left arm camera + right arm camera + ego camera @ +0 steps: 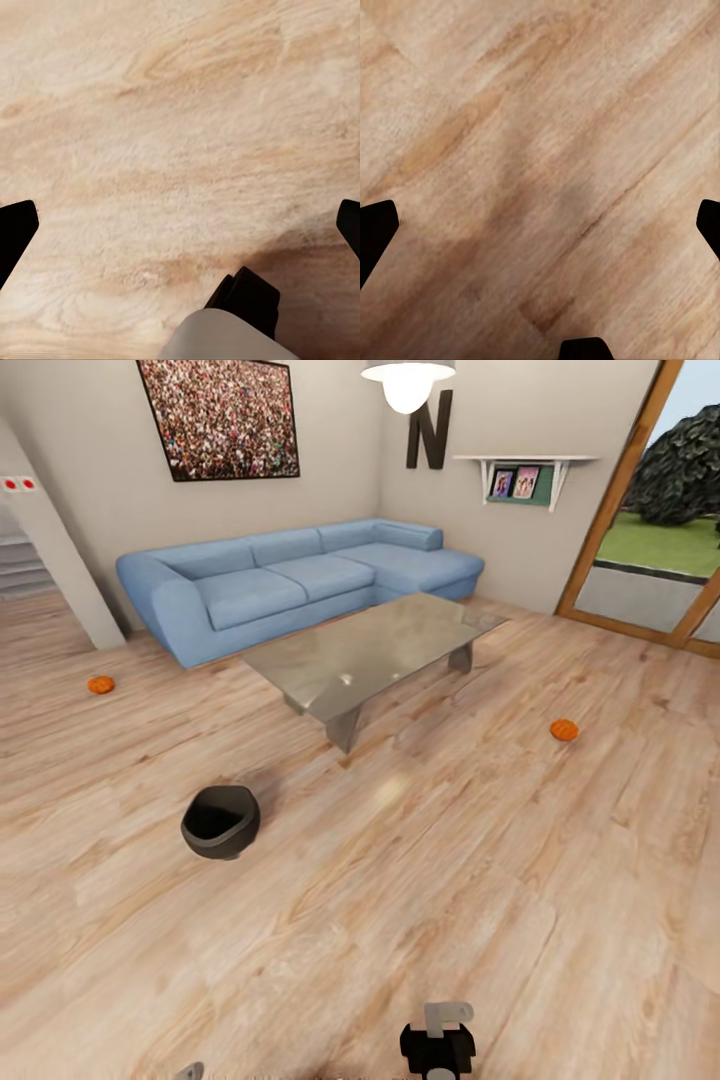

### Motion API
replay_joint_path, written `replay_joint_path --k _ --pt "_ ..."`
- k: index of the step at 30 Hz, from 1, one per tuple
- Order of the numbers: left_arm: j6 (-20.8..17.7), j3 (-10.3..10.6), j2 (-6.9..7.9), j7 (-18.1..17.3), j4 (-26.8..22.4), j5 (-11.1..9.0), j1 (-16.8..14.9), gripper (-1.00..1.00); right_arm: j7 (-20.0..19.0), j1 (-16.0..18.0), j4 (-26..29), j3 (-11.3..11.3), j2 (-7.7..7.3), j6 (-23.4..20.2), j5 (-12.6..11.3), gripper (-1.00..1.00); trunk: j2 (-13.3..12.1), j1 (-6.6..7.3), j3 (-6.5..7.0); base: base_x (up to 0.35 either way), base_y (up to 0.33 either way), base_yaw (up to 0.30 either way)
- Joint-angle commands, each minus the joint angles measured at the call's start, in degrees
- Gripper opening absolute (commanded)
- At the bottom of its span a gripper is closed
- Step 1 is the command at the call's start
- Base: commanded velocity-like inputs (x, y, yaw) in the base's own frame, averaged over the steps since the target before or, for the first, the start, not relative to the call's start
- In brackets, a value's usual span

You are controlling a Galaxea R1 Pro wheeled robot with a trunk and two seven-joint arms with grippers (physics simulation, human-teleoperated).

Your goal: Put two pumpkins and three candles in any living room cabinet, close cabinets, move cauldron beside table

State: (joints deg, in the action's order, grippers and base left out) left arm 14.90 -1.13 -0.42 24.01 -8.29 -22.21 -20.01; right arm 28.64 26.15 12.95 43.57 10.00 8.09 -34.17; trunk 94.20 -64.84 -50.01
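Observation:
One small orange pumpkin (101, 684) lies on the wood floor at the left, in front of the sofa's end. A second pumpkin (564, 730) lies on the floor to the right of the glass-topped table (375, 645). The black cauldron (220, 821) rests tilted on the floor, a short way in front of the table's near corner and apart from it. My left gripper (180, 232) is open over bare floor, and so is my right gripper (540, 232); nothing is between either pair of fingers. The candles and the cabinet are out of view.
A blue corner sofa (290, 575) stands behind the table against the wall. A glass door (650, 540) to the garden is at the right, a stair (20, 555) at the far left. Wide open floor lies between me and the cauldron.

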Motion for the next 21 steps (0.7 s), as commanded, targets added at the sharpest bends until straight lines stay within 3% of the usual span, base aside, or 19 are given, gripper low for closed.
replay_joint_path --k 1,21 --pt "0.2 -0.1 -0.02 0.1 0.0 -0.1 0.0 1.00 0.2 0.0 0.0 0.6 0.00 0.4 -0.6 1.00 0.0 0.01 -0.11 -0.069 0.060 0.201" --pt "0.8 -0.1 -0.02 0.1 0.0 -0.1 0.0 1.00 0.2 0.0 0.0 3.9 0.00 0.4 -0.6 1.00 0.0 0.01 -1.55 -0.110 0.172 0.201"
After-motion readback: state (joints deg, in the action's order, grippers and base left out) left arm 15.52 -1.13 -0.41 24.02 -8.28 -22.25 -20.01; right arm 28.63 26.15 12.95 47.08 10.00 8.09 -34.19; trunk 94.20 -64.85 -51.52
